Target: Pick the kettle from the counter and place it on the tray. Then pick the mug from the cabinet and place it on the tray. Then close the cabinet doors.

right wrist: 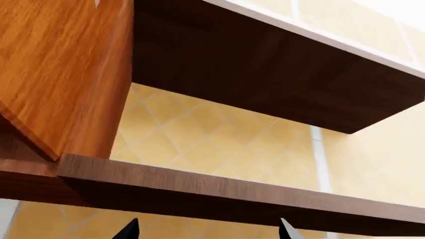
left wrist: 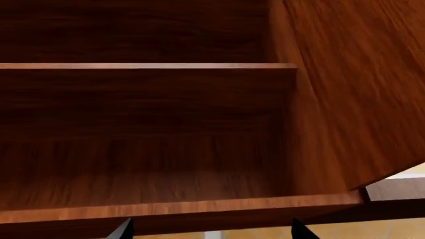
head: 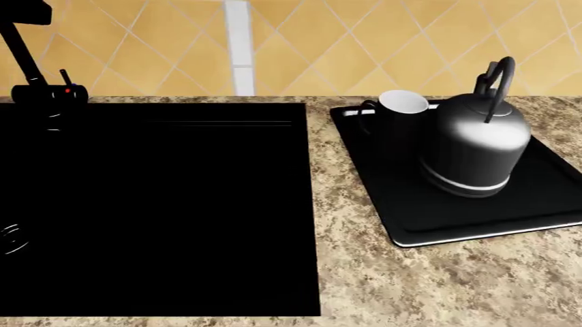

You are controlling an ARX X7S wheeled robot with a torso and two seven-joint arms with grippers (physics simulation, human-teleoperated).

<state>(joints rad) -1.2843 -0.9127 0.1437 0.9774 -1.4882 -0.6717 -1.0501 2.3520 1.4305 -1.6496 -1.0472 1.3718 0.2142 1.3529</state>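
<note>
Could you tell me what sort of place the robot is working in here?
Most likely a home kitchen, rendered in simulation: a speckled granite-look counter with a black sink set into it, a tiled wall behind, a kettle and mug on a tray, and a wooden cabinet with its door open.

No text, label, brand, number or sign can be read in any view. The kettle [head: 473,146], mug [head: 397,122] and tray [head: 427,225] carry no markings. The cabinet [left wrist: 146,99] wood, counter [head: 409,286] and wall tiles [head: 364,48] are likewise bare of lettering.
</note>
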